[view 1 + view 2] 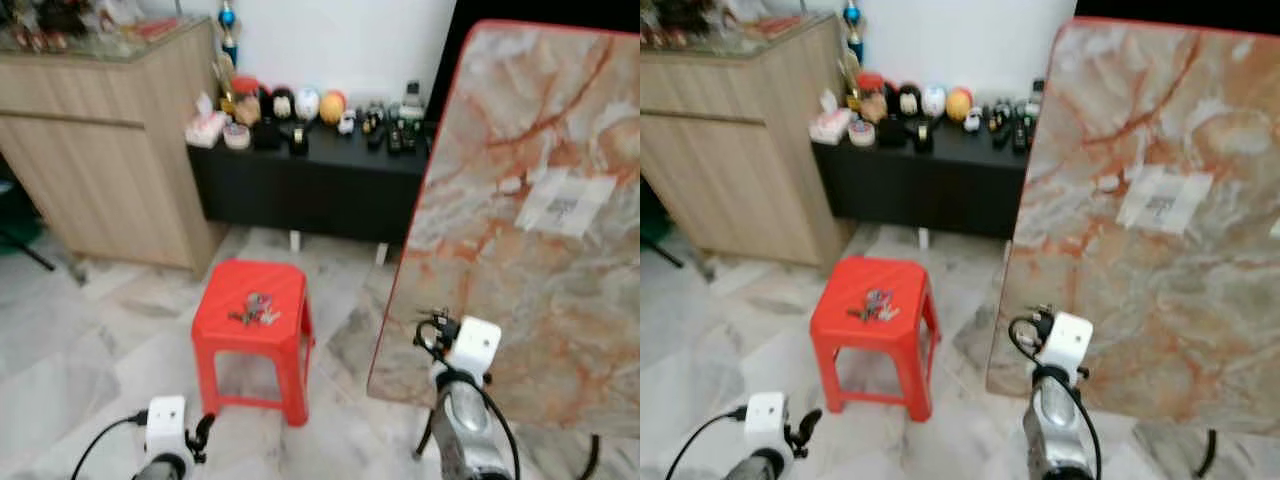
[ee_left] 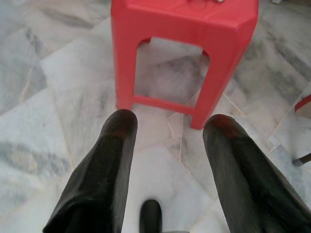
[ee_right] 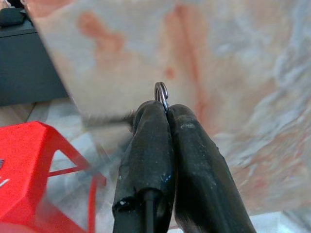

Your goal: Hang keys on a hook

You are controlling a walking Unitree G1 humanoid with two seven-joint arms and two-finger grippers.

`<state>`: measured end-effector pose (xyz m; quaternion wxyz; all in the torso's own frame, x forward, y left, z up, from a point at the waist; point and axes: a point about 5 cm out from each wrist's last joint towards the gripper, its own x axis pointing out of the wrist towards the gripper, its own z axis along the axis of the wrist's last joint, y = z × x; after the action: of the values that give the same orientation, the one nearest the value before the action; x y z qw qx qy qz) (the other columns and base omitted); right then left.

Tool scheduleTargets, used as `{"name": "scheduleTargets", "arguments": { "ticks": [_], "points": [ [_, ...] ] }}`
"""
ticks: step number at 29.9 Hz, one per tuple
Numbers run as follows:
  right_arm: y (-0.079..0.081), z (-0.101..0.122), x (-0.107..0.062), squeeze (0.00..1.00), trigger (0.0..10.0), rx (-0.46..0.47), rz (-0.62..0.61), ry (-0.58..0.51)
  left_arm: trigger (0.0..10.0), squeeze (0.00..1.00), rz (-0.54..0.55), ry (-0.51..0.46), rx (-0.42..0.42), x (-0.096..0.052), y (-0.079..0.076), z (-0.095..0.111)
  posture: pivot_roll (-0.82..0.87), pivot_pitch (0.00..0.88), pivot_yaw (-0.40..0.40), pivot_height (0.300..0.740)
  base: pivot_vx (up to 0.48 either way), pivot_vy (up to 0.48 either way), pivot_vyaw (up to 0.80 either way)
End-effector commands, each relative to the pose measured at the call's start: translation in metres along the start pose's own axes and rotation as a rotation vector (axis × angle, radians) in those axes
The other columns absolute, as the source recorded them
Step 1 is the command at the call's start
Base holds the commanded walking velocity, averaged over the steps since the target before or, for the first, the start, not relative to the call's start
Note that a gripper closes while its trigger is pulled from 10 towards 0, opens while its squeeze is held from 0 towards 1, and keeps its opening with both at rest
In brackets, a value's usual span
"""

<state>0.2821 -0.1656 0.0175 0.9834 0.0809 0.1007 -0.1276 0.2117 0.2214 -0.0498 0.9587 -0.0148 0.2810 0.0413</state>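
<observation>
Blurred keys (image 1: 254, 310) on red stool (image 1: 222, 329), key ring half hidden in right gripper (image 3: 166, 110)

left arm: white boxy wrist housing (image 1: 165, 420) with a black cable looping off it
left gripper (image 2: 170, 133): two long, glossy black fingers
right arm: silver forearm (image 1: 465, 425), white wrist block, black cables
right gripper (image 3: 166, 108): black fingers
</observation>
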Motion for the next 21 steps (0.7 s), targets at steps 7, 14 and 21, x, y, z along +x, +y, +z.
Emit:
{"name": "scheduleTargets", "arguments": {
  "ticks": [7, 14, 21],
  "points": [
    [0.005, 0.029, 0.013, 0.00, 10.0, 0.014, 0.006, -0.104, 10.0, 0.00, 0.006, 0.014, 0.024, -0.001, 0.004, -0.002, 0.07, 0.005, -0.063, 0.740, 0.000, 0.000, 0.00],
    [-0.010, 0.063, 0.027, 0.00, 10.0, 0.014, -0.114, -0.216, 10.0, 0.00, 0.001, 0.006, 0.023, 0.000, 0.002, 0.000, 0.07, 0.006, -0.062, 0.740, 0.000, 0.000, 0.00],
    [-0.009, 0.062, 0.025, 0.00, 10.0, 0.027, -0.102, -0.210, 10.0, 0.00, -0.005, 0.000, 0.029, 0.000, 0.001, 0.001, 0.07, 0.006, -0.062, 0.740, 0.000, 0.000, 0.00]
  ]
}}
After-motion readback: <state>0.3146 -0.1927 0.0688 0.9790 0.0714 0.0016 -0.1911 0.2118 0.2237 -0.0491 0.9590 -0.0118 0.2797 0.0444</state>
